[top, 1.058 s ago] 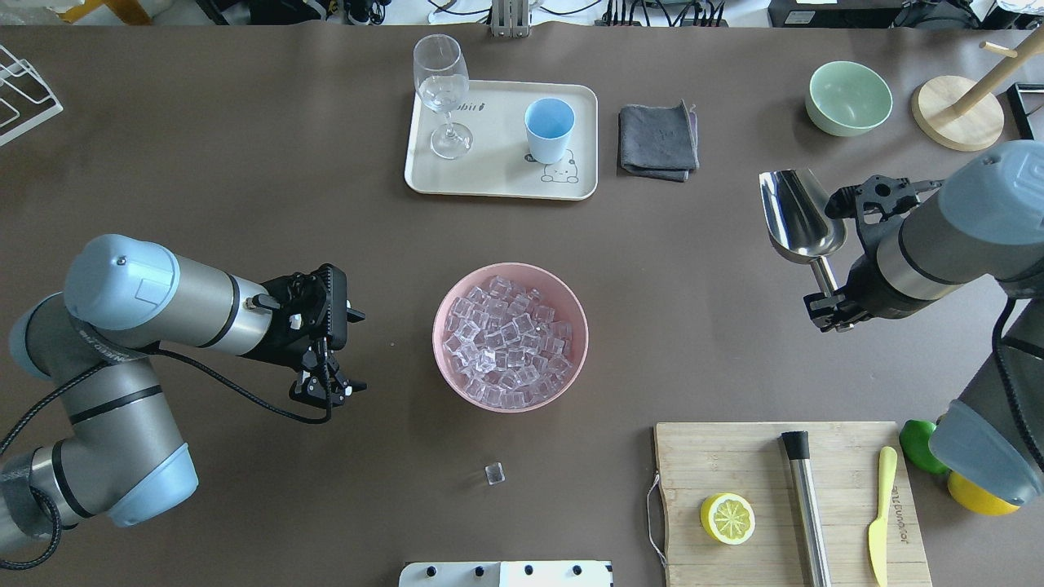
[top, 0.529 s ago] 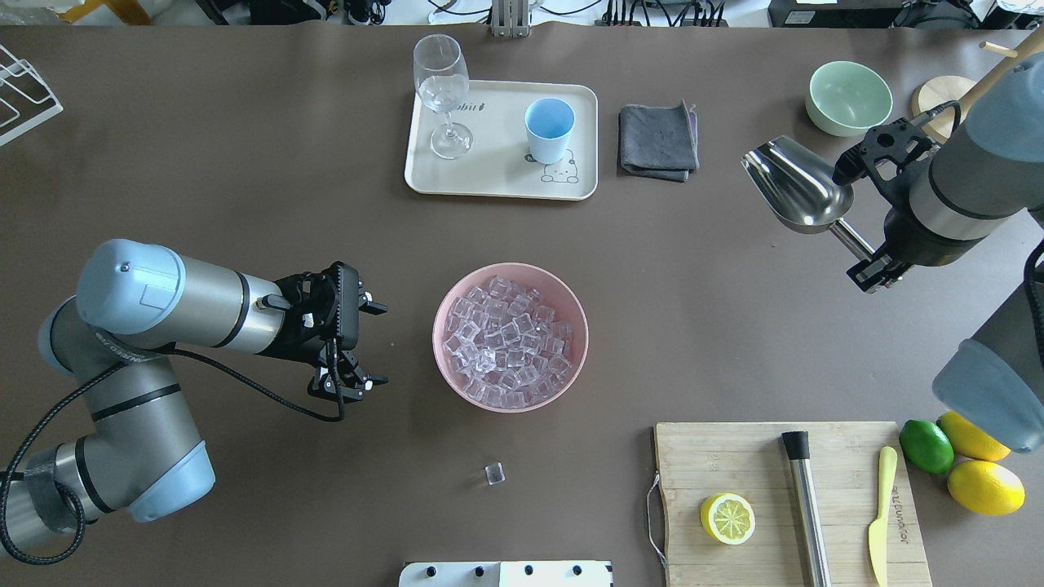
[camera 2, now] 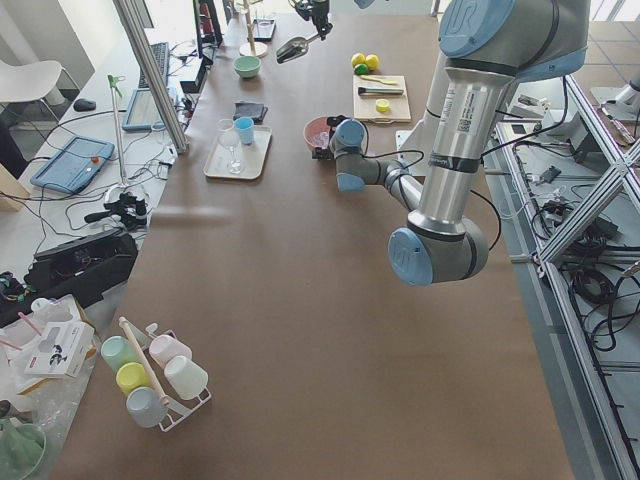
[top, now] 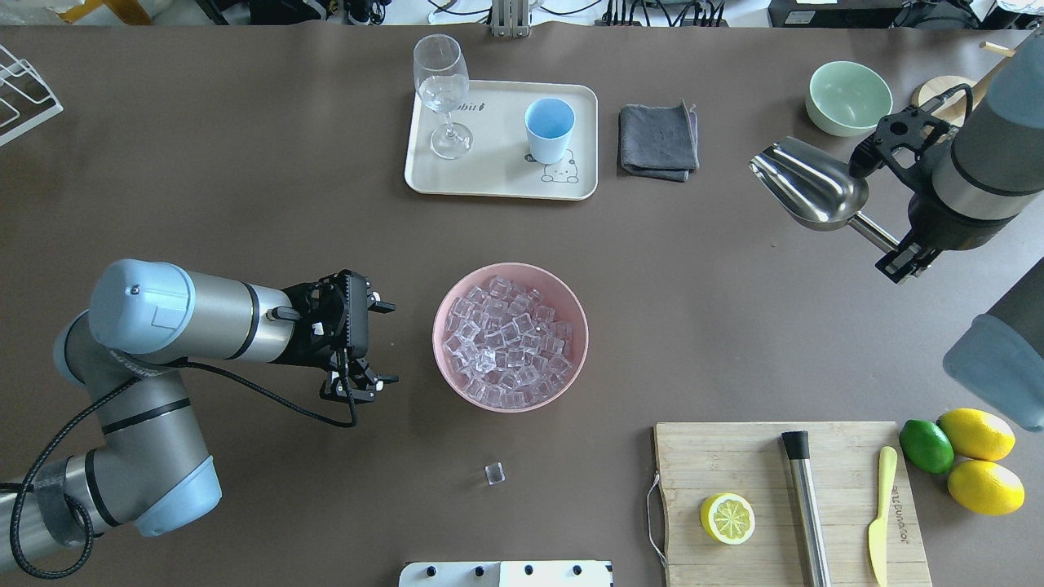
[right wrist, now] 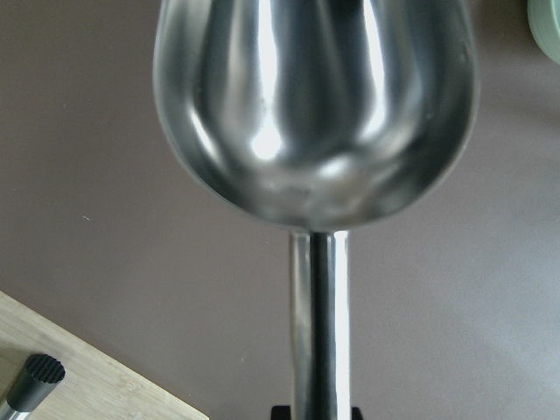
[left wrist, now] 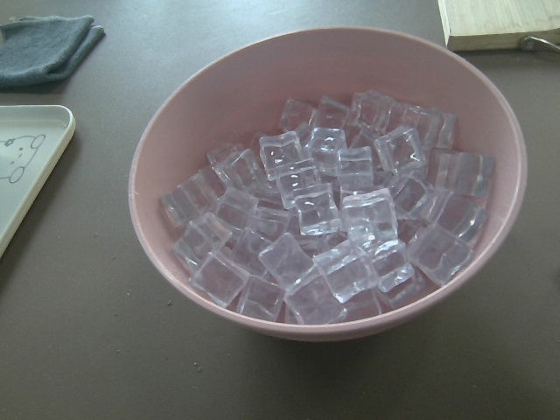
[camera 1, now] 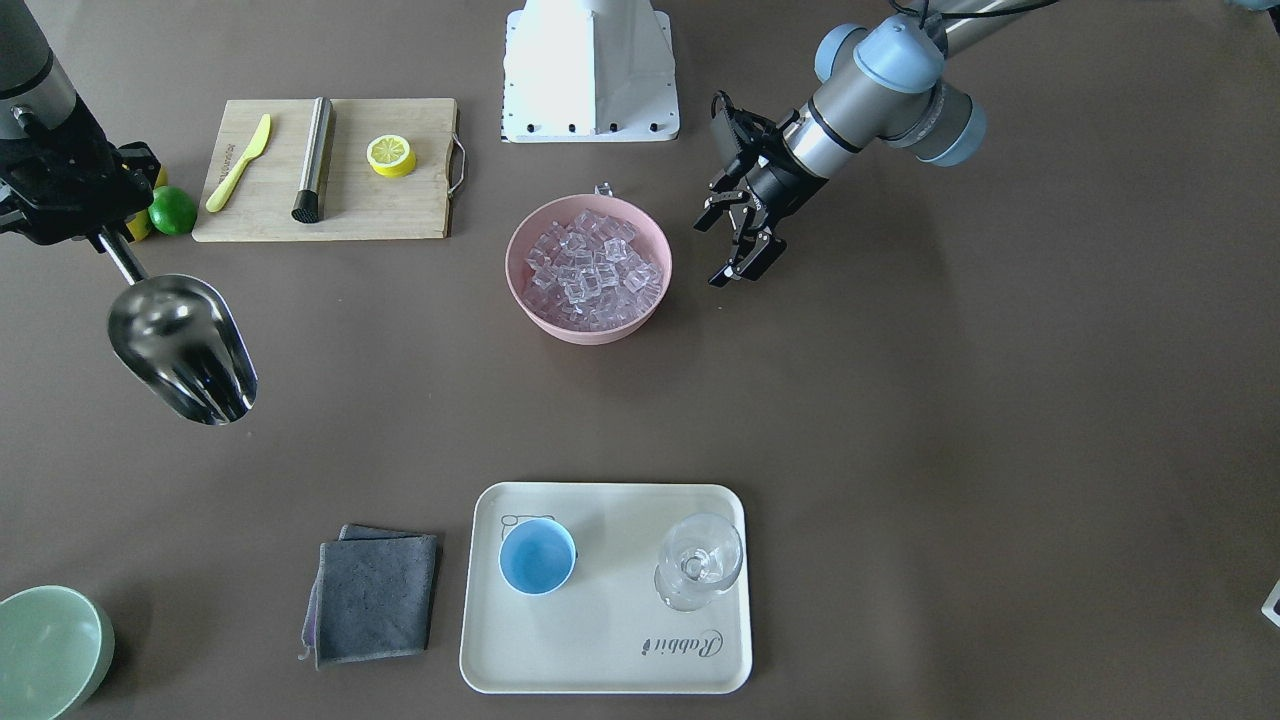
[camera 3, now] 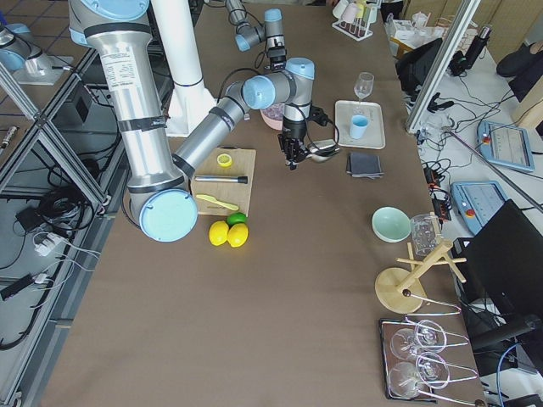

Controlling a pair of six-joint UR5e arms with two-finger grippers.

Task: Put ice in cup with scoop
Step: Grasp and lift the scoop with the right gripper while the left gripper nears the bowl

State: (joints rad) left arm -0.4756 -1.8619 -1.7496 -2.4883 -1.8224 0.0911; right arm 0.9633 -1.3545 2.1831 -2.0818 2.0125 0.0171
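The ice (top: pixel 510 336) is a heap of clear cubes in a pink bowl (top: pixel 444 359) at the table's middle; it fills the left wrist view (left wrist: pixel 324 210). One stray cube (top: pixel 493 473) lies on the table nearer the robot. The light blue cup (top: pixel 549 129) stands empty on a cream tray. My right gripper (top: pixel 901 262) is shut on the handle of the steel scoop (top: pixel 811 191), held empty above the table at the right, trough toward the tray. My left gripper (top: pixel 391 343) is open and empty just left of the bowl.
The cream tray (top: pixel 489 175) also holds a stemmed glass (top: pixel 443 90). A grey cloth (top: pixel 658 140) and a pale green bowl (top: pixel 848 98) lie at the back right. A cutting board (top: pixel 734 465) with a lemon half, a steel rod and a yellow knife is front right, with citrus fruit (top: pixel 971 456) beside it.
My right arm has carried the scoop back and slightly right and turned it so the trough points left. My left gripper has moved right, closer to the bowl.
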